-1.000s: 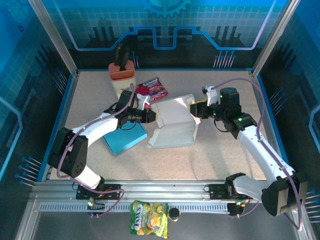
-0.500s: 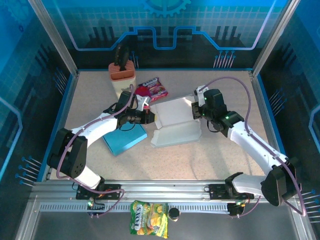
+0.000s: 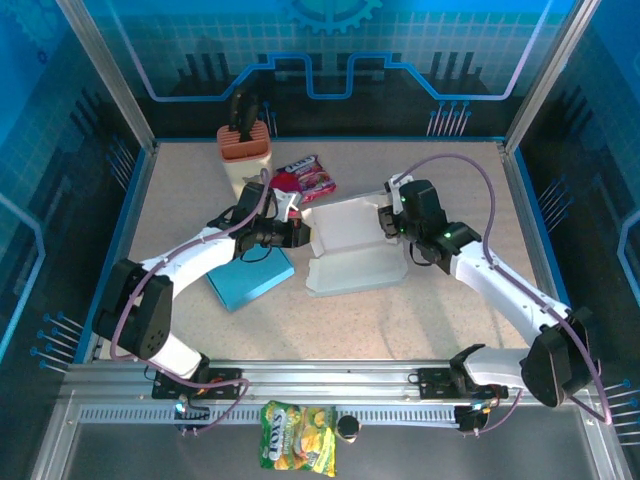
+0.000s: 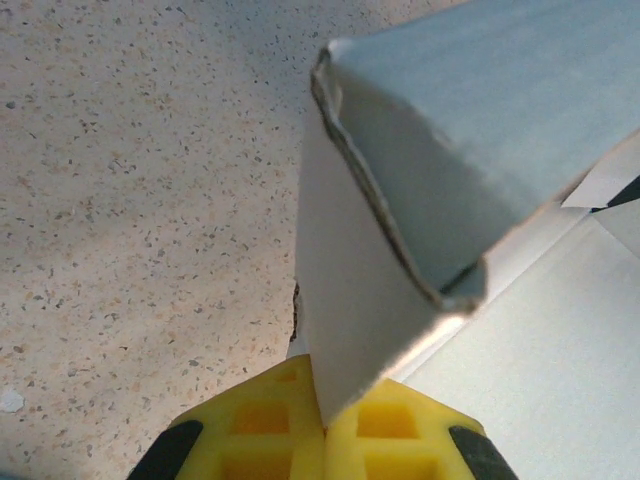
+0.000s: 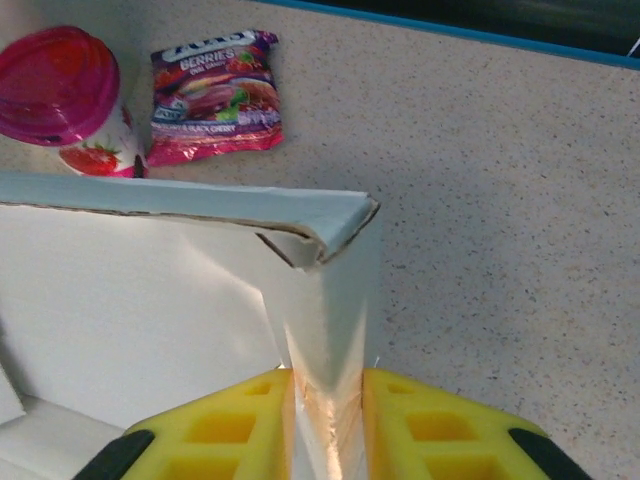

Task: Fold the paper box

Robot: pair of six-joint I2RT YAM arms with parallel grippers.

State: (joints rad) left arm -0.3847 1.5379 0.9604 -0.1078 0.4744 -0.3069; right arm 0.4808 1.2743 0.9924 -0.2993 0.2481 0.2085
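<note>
The paper box (image 3: 355, 250) sat in the middle of the table (image 3: 450, 330). It was white and half folded, with its back wall standing up. The left gripper (image 3: 300, 236) had its jaws pinched on the thin wall at the box's left side. The right gripper (image 3: 386, 222) had its jaws part open around the folded corner at the box's right side.

To do this step well, both arms would likely need to hold tight and move together. Then the card should bend along its crease and not slip out. Pulling too hard could rip the corner, which already looked a bit rough at its edge. The fold looked only partly done.

There was one paper box and there were two grippers. Behind the box lay one berry snack bag (image 5: 215, 92) and one pink-lidded cup (image 5: 62, 85). There was one blue flat pad (image 3: 240, 282) under the left arm and one orange-topped holder (image 3: 244, 148) at the back. One yellow snack bag (image 3: 298, 448) lay by the near rail.
</note>
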